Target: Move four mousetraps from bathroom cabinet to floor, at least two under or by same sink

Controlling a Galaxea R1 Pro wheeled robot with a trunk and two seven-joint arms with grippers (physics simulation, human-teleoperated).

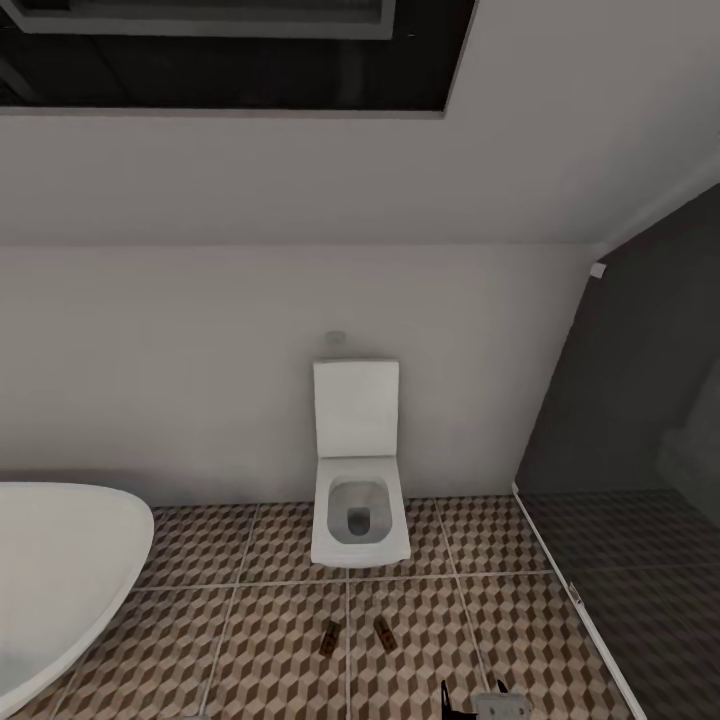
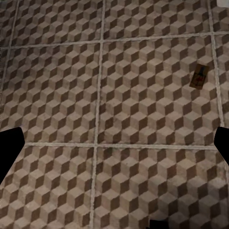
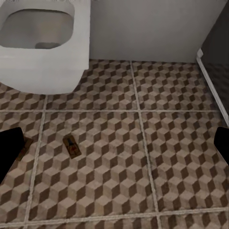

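Two traps (image 1: 329,637) (image 1: 383,632) flat on cube-pattern floor (image 1: 250,650), just in front of toilet (image 1: 358,520), close together, not touching. Tub (image 1: 60,570) at left. Left claw (image 2: 114,148) spread wide, empty, over floor. Right claw (image 3: 114,152) spread wide, empty, near trap (image 3: 72,146).

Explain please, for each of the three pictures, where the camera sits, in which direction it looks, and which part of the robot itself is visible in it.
Head view: high on the robot, facing the wall and toilet, bathtub at left, two mousetraps on the floor; a grey and black robot part shows at the bottom edge.
Left wrist view: looks down at the tiles and one mousetrap; dark fingertips at both edges.
Right wrist view: looks down toward the toilet bowl and mousetraps; dark fingertips at the edges.
Shared: cube-patterned floor and mousetraps.
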